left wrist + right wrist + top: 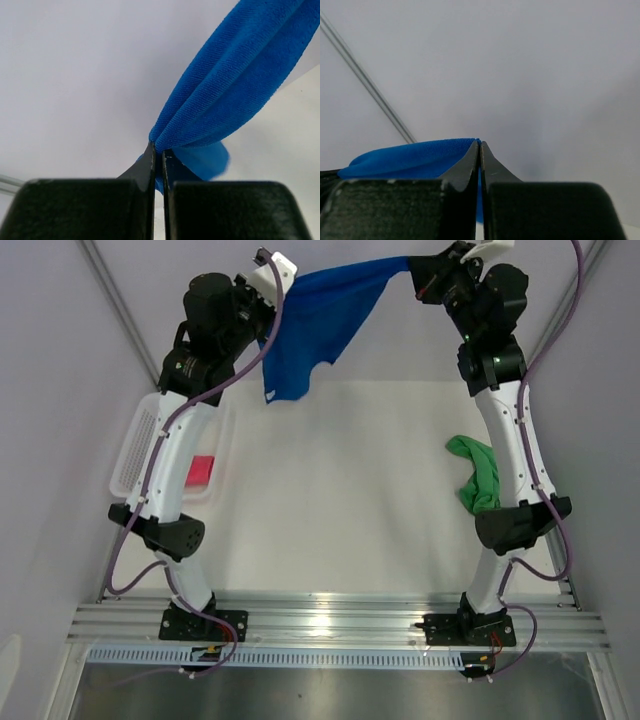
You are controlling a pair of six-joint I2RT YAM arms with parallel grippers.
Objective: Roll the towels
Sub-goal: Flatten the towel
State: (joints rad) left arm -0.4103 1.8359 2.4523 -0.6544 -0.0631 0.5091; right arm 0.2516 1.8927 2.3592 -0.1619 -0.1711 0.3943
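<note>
A blue towel (320, 315) hangs in the air at the far side of the table, stretched between both grippers. My left gripper (268, 302) is shut on its left corner; in the left wrist view the blue towel (235, 85) fans out up and right from the left gripper (158, 150). My right gripper (415, 272) is shut on the other corner; there the blue towel (415, 157) runs off to the left of the right gripper (480, 145). A green towel (480, 472) lies crumpled on the table by the right arm. A pink-red towel (202, 470) lies in the basket.
A white mesh basket (135, 445) stands at the left edge of the white table (330, 510), partly under the left arm. Grey walls close in on both sides. An aluminium rail (330, 622) carries both arm bases at the near edge.
</note>
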